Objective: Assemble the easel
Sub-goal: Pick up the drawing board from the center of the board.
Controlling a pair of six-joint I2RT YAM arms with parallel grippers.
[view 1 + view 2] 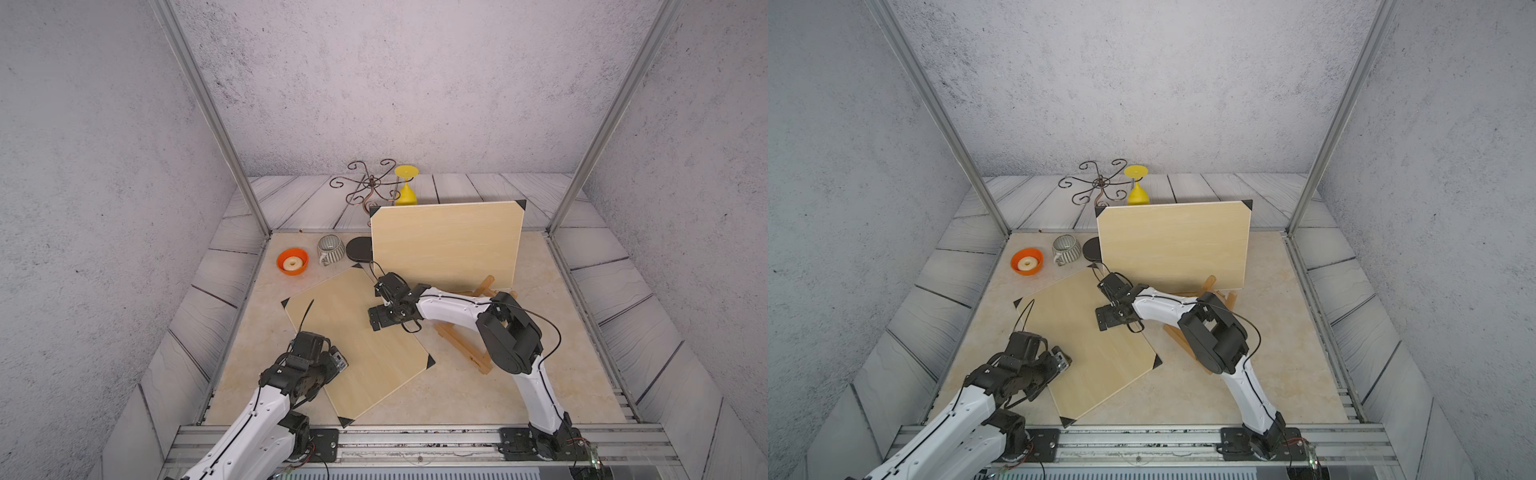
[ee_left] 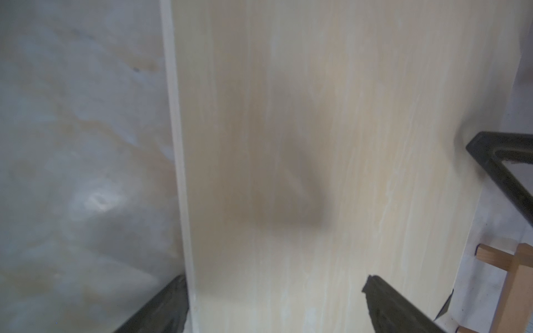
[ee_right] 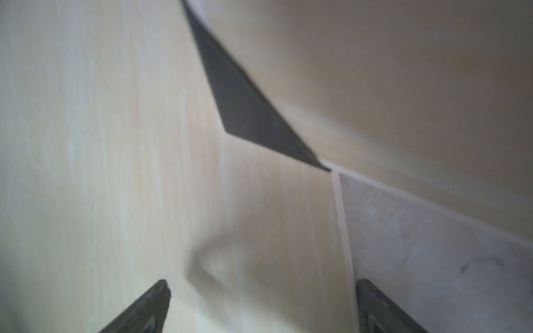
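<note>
The wooden easel (image 1: pixel 469 353) stands on the right part of the counter (image 1: pixel 519 374), partly hidden behind the right arm. The upright board (image 1: pixel 446 245) rests on it with its lower edge. The flat board (image 1: pixel 357 345) lies on the counter, to the left of the easel. The left fingers (image 2: pixel 161 308) are wide apart above the near left edge of the flat board and hold nothing. The right fingers (image 3: pixel 144 311) are also wide apart and empty, above its far right edge, close to the upright board.
</note>
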